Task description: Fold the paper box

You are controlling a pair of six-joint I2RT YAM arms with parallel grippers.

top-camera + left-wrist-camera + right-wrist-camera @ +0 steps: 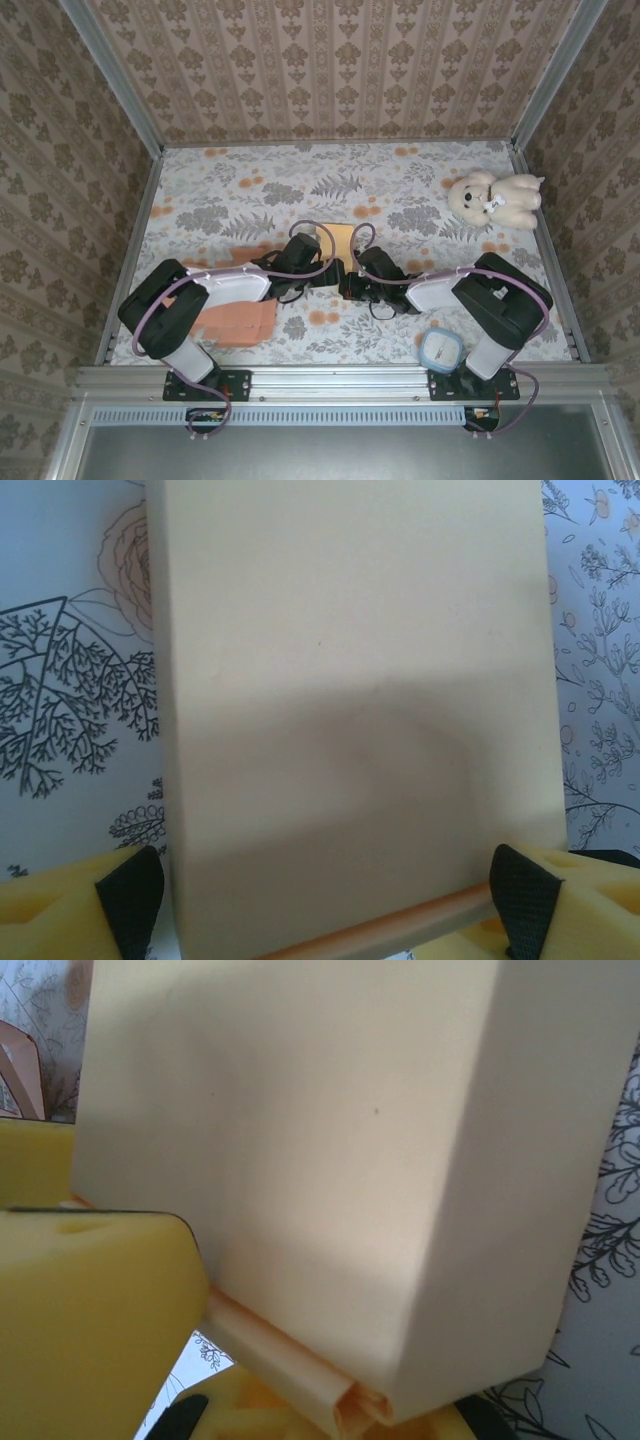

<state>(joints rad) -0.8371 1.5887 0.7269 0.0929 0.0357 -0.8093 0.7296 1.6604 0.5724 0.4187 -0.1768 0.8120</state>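
Forming the paper box [340, 240] mid-desk [250, 190]: left end effector [322, 262] straddles its near edge with jaws wide, grip unclear, right end effector [352, 272] is clenched at the folded flap [300, 1370]; next move likely calls for creasing and tucking that flap without crushing walls.

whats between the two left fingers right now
The paper box: in the left wrist view its cream panel spans the gap between the spread left fingers. Contact with it is unclear.

Left pincer [333, 263] reaches inward with jaws spread wide; right pincer [348, 285] faces it, pinched shut.
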